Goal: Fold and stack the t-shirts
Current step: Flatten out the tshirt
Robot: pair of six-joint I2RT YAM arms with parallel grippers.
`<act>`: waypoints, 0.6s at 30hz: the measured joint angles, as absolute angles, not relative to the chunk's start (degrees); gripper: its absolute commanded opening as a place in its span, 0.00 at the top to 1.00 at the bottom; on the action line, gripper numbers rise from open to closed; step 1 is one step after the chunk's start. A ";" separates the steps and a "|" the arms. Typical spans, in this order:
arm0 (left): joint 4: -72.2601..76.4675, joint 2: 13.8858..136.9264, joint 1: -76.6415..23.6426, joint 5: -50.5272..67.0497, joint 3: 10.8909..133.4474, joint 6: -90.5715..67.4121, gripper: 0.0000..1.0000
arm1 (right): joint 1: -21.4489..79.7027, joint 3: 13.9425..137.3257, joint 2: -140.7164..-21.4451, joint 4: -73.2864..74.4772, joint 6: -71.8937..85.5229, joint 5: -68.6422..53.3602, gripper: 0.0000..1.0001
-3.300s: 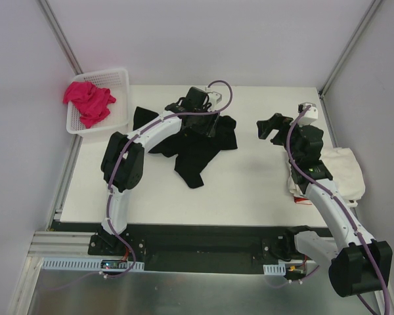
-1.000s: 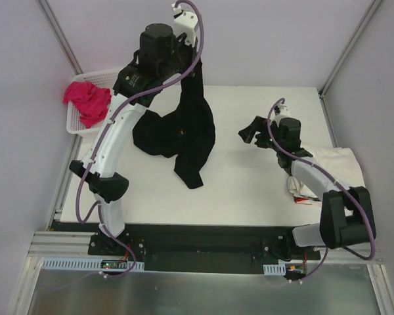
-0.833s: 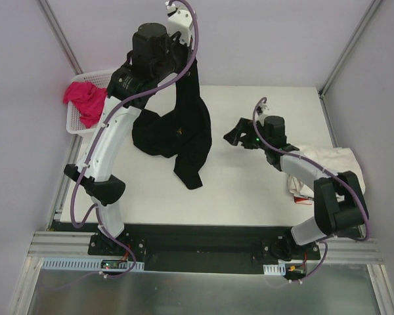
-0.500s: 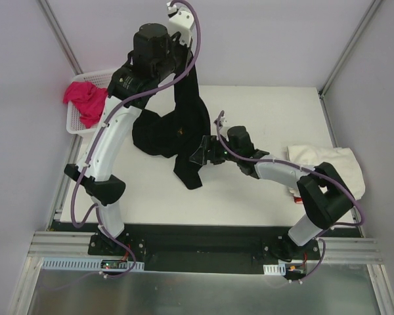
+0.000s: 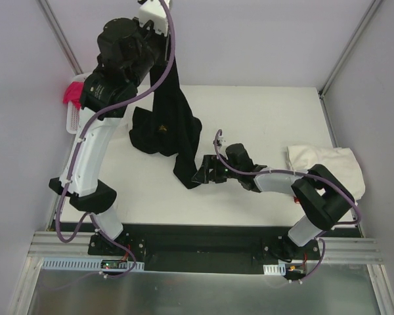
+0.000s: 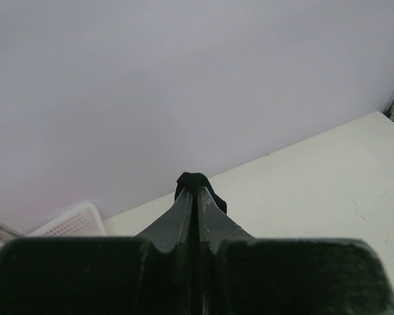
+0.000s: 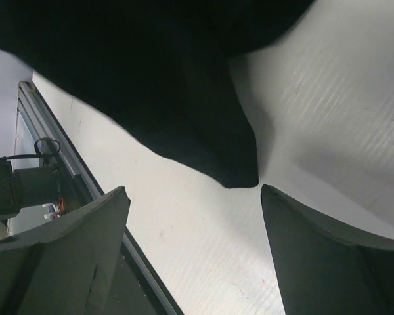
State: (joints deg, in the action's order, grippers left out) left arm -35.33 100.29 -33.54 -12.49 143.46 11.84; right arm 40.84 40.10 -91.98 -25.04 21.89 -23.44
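Left gripper (image 6: 196, 191) pinched shut on black shirt (image 5: 174, 125), held high, tail trailing on table (image 5: 262, 111). Right gripper (image 5: 207, 174) gaped at the low corner. Risk: closing short, missing the hem.

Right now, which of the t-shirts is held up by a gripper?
The black t-shirt: the left gripper pinches it and it hangs down. The pink t-shirt lies in the basket, the cream t-shirt at the table's right edge.
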 measured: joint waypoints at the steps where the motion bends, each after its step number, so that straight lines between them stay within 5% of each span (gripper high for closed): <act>1: -35.18 99.29 -33.54 -12.78 143.28 12.16 1.00 | 41.12 39.77 -91.98 -25.19 22.06 -23.44 0.17; 18: -33.74 92.66 -33.54 -15.53 137.93 14.28 1.00 | 46.00 44.88 -99.33 -28.86 23.49 -23.44 0.18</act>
